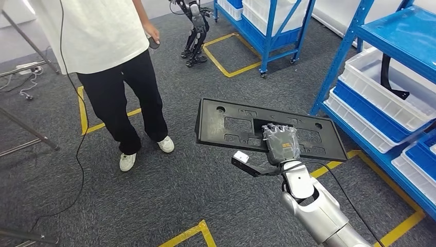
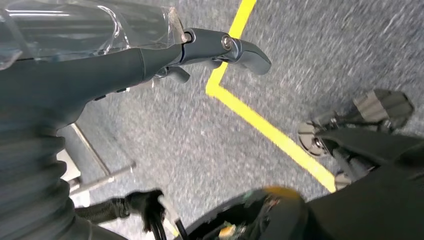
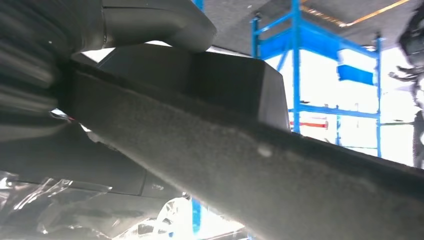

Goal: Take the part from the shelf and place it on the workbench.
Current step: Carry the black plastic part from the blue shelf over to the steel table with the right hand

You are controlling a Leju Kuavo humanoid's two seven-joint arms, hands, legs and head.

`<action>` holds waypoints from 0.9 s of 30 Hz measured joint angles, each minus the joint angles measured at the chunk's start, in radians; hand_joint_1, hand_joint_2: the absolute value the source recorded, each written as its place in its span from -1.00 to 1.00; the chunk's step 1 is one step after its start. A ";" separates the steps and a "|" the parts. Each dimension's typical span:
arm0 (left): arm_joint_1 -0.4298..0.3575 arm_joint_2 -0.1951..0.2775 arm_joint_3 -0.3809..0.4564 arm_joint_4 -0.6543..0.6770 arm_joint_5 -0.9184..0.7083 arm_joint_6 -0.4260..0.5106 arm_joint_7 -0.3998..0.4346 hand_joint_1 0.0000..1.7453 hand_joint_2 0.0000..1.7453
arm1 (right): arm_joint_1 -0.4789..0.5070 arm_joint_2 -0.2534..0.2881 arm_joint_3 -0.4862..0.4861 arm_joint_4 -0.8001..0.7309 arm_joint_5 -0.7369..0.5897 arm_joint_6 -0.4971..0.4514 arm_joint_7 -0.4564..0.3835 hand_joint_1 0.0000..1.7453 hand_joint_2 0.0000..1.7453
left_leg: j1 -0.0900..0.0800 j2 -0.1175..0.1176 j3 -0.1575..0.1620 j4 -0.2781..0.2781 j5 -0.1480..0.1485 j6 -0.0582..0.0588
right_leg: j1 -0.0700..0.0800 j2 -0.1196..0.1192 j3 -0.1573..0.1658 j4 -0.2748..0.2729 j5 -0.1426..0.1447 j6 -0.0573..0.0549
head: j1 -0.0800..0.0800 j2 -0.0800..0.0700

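Note:
A long flat black plastic part [image 1: 231, 126] with cut-outs is held level above the grey carpet in the head view. My right hand [image 1: 281, 143] grips its near edge at the middle, fingers laid over the top. In the right wrist view the part [image 3: 280, 170] runs across the picture as a dark rough slab, with my thumb [image 3: 160, 22] pressed along it. My left hand [image 2: 150, 60] hangs over the carpet with nothing in it, its index finger stretched out and the other fingers mostly hidden behind it.
A person in a white shirt and black trousers [image 1: 121, 77] stands at the left. Blue shelving [image 1: 380, 77] with white and blue bins lines the right. Another blue rack [image 1: 270, 25] and a second robot's legs [image 1: 195, 38] stand farther off. Yellow tape lines [image 1: 234, 69] mark the floor.

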 joint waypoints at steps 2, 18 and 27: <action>0.000 -0.001 0.000 0.000 -0.001 -0.001 0.000 -1.00 1.00 | 0.000 0.000 0.000 -0.002 0.001 0.001 0.000 1.00 1.00 | 0.001 0.006 0.019 -0.045 0.039 0.001 | 0.000 -0.022 0.005 0.000 -0.005 0.000 | 0.000 0.000; -0.010 0.000 0.001 0.000 -0.016 -0.015 0.007 -1.00 1.00 | 0.023 -0.006 -0.001 -0.003 -0.004 -0.005 -0.009 1.00 1.00 | -0.001 -0.052 0.184 -0.359 0.153 0.046 | 0.001 0.036 -0.125 0.242 -0.078 0.035 | -0.001 0.000; -0.011 -0.004 0.001 0.000 -0.022 -0.013 0.017 -1.00 1.00 | 0.013 -0.001 0.000 -0.001 -0.005 -0.008 -0.015 1.00 1.00 | 0.004 -0.042 0.106 -0.239 0.097 0.003 | -0.017 0.053 -0.022 0.011 0.009 0.024 | -0.002 0.000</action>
